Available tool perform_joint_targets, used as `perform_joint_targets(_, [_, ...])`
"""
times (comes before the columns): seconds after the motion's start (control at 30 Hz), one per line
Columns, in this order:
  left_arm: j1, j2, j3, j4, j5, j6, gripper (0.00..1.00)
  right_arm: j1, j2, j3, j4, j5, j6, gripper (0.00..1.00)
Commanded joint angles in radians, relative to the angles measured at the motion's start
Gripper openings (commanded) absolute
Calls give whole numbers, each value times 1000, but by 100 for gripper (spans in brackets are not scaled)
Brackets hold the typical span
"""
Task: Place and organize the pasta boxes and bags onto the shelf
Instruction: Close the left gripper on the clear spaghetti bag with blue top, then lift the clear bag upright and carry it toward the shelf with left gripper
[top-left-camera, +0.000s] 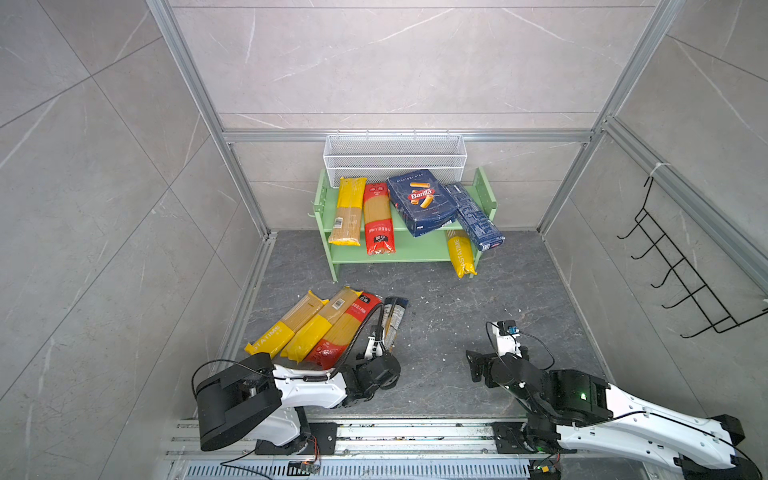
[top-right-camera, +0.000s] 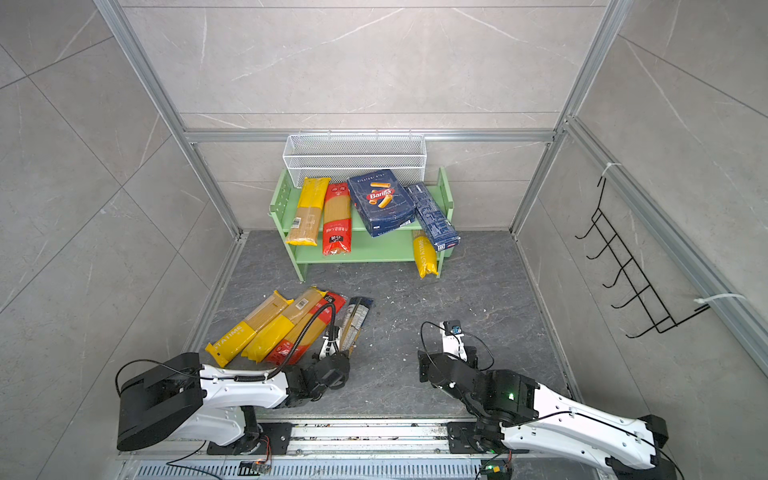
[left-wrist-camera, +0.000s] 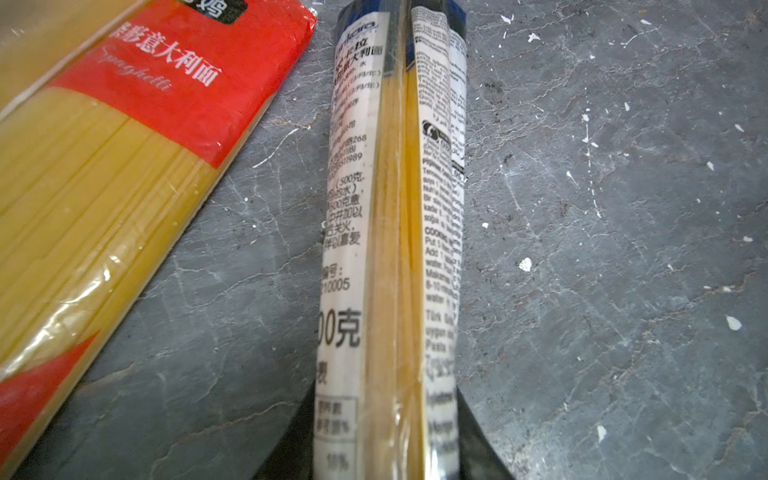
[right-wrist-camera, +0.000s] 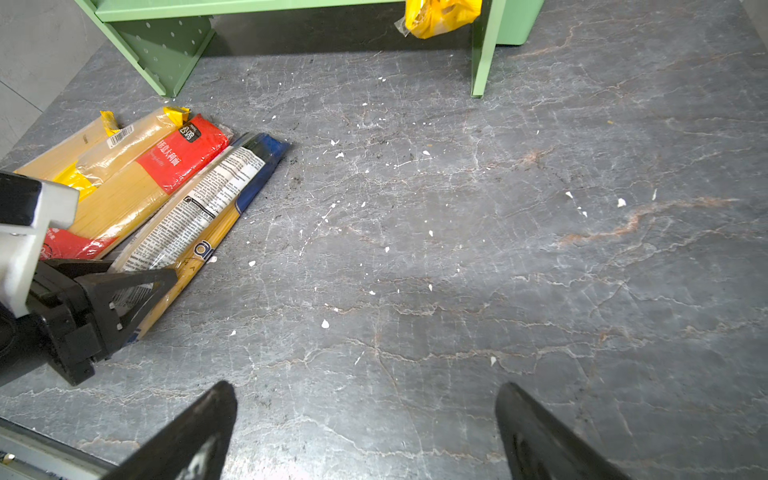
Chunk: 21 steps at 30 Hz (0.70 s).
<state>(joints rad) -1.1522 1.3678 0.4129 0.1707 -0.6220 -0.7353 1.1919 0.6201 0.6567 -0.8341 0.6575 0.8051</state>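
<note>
Left gripper clamped on blue-ended spaghetti packet — right gripper jaws apart

2 boxes, 3 bags shelved, 4 floored

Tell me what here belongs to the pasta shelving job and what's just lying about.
Job: green shelf, Barilla box, narrow blue box, three shelved bags, three floor bags, blue-ended bag in left gripper.
Lying about: white wire basket, black hook rack.
</note>
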Motion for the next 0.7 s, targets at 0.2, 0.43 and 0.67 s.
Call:
perform_joint_targets(0.2, [-2,-31,94,220,-61,205,0,6,-71,9,-22,43,15,99])
perform_joint_targets(0.43, [41,-13,94,363,-31,224,0,5,-76,-2,-25,45,20,100])
perform_joint_targets(0.67, [79,-16,114,460,-27,261,0,5,-96,6,-32,59,16,99])
